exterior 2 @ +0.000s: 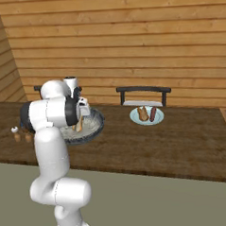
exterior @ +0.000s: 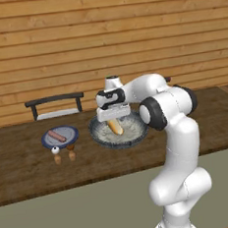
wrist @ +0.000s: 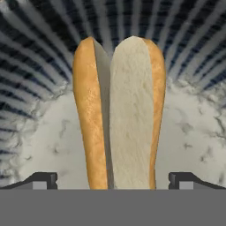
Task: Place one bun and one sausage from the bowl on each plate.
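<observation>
**Open claw poised over the bun in the bowl**

The bun, split lengthwise with a golden crust and pale crumb, lies in the bowl directly under the claw. In the hand view it runs straight out ahead of the claw, passing between the two dark fingertips, which stand wide apart on either side of it with clear space to each; the claw is open and holds nothing. In the left base view the bun's lower end shows just below the hand, resting on the bowl's pale speckled inside. The bowl's dark ribbed rim curves around beyond the bun.

Off to one side of the claw, well apart from the bowl, a small blue-grey plate carries one sausage. Just in front of that plate stand two small shakers, one with a white top and one brown. On the opposite side of the claw, farther along the dark wooden table, a second plate carries a bun and a sausage side by side. A dark chair stands behind that plate, and another chair behind the first.
</observation>
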You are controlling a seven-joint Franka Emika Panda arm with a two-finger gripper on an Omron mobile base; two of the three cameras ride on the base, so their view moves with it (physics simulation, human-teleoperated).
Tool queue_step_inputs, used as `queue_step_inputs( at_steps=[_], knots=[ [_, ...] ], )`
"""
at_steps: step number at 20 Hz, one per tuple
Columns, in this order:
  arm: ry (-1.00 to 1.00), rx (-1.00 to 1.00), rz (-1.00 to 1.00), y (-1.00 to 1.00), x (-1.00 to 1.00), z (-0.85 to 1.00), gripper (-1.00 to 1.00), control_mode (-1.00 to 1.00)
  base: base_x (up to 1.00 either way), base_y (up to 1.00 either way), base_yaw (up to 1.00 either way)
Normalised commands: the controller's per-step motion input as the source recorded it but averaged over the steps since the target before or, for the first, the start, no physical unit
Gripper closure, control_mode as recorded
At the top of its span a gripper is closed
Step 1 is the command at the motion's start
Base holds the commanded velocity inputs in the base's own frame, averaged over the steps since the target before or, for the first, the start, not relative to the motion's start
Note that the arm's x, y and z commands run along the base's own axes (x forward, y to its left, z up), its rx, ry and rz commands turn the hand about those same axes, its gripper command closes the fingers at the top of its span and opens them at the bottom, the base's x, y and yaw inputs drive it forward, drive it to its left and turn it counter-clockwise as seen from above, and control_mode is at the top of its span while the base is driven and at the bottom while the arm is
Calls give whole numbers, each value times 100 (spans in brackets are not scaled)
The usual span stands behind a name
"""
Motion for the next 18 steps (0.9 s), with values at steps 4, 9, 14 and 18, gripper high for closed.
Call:
queue_step_inputs(
  at_steps=[4, 9, 14, 18],
  knots=[
    [0, 0, -12, 0, 0, -40, -100, -100, 0, 0, 0],
    [0, 0, -10, 0, 0, -35, -100, -100, 0, 0, 0],
    [0, 0, -9, 0, 0, -42, -100, -100, 0, 0, 0],
    [4, 0, -9, 0, 0, -47, -100, -100, 0, 0, 0]
  ],
)
